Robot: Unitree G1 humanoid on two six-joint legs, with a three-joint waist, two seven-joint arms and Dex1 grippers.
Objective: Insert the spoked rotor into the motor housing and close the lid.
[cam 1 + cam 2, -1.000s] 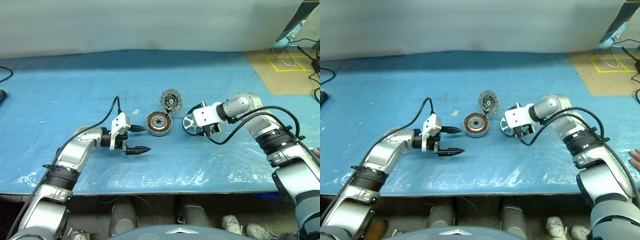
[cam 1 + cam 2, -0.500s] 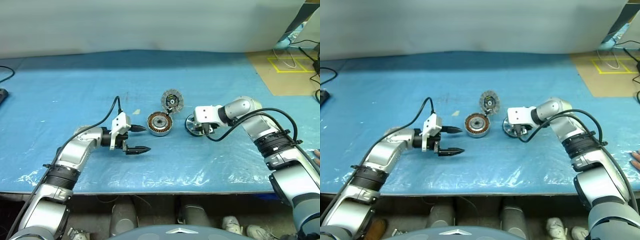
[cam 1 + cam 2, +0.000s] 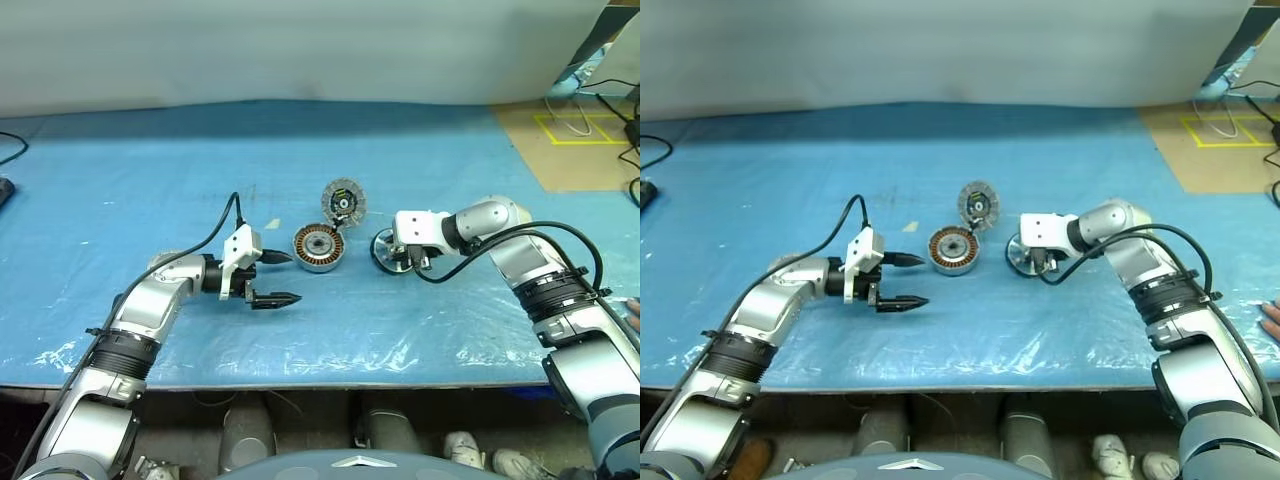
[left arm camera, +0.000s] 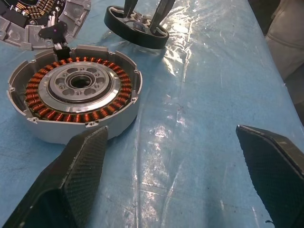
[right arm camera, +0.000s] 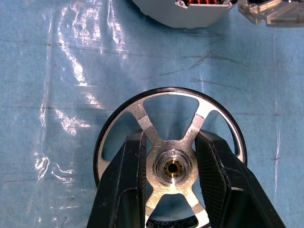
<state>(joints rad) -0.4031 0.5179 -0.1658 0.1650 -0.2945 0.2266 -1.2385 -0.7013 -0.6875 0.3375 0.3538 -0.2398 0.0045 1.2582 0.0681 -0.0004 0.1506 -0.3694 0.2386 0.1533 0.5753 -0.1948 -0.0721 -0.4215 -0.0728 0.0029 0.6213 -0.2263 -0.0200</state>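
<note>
Bright, even overhead light; soft short shadows. White glare streaks on the plastic sheet (image 4: pixel 190 85) beyond the left claw (image 4: pixel 180 175), whose near fingers blur. Wheel (image 5: pixel 171 161) at the right claw (image 5: pixel 173 190) sharp

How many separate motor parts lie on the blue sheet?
3: the motor housing at centre, the lid just behind it, and the spoked rotor to its right, between the right gripper's jaws.

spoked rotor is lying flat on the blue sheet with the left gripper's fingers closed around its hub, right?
Not quite: it is the right gripper whose fingers are around the spoked rotor's hub, as the right wrist view shows. The rotor is tilted, not flat on the blue sheet. The left gripper is open beside the motor housing.
</note>
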